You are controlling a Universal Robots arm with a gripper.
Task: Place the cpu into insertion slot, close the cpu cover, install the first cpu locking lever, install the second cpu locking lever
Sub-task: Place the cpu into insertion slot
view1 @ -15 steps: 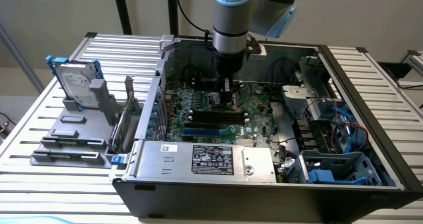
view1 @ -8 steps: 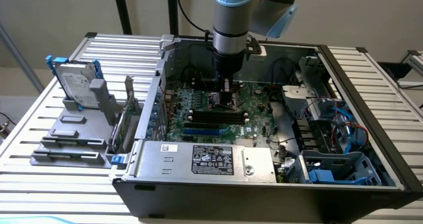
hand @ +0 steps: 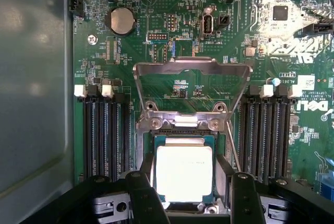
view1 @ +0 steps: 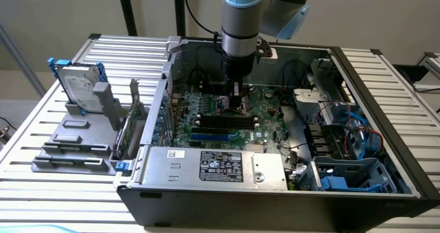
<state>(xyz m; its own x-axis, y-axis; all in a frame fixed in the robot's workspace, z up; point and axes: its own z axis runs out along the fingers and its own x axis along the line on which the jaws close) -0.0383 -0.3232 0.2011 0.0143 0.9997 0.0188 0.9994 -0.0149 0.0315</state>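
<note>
Arm (view1: 240,16) upright, reaching straight down, gripper (view1: 237,105) pointing downward, jaws spread wide

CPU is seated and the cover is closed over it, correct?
Not quite. The cpu is seated, but the cover is open, swung back away from the chip. The wrist view shows it.

cpu (hand: 183,173) in socket (hand: 148,152), cpu cover (hand: 190,67) open beside; memory slots (hand: 104,135) flanking
</note>
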